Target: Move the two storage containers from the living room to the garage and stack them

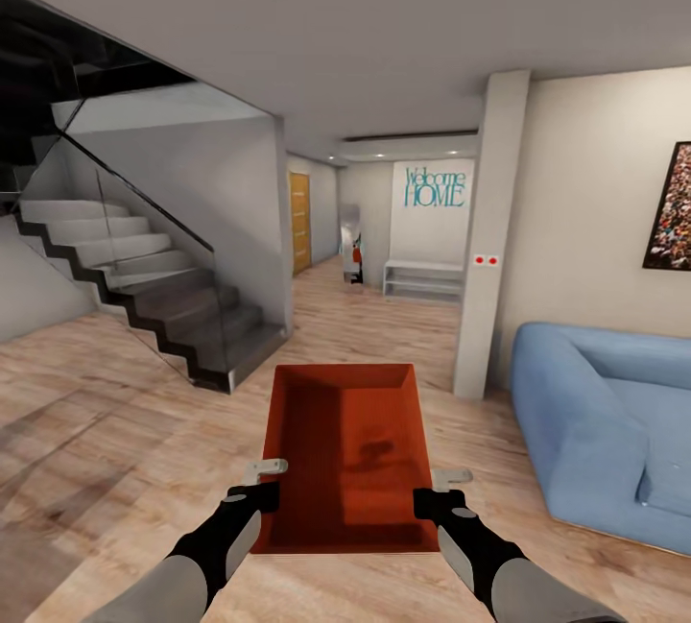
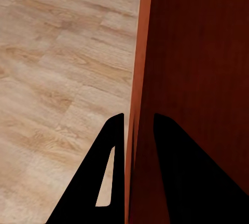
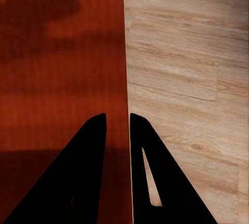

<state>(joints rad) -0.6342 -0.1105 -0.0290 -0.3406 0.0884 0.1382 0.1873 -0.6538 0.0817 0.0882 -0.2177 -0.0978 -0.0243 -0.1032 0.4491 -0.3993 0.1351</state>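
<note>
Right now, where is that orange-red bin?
In the head view the orange-red bin is held low at centre, above the wood floor, between the left claw and right claw, left of the blue sofa.

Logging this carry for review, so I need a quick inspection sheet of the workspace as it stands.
Surface: light wood-plank floor, no table in use.
Job's things: one orange-red container, empty, held level above the floor by both side walls.
Clutter: nothing seen.
Grippers: left gripper and right gripper each pinch a container wall.
Cables: nothing seen.
Surroundings: staircase, blue sofa, white pillar, hallway with "Welcome HOME" sign.
</note>
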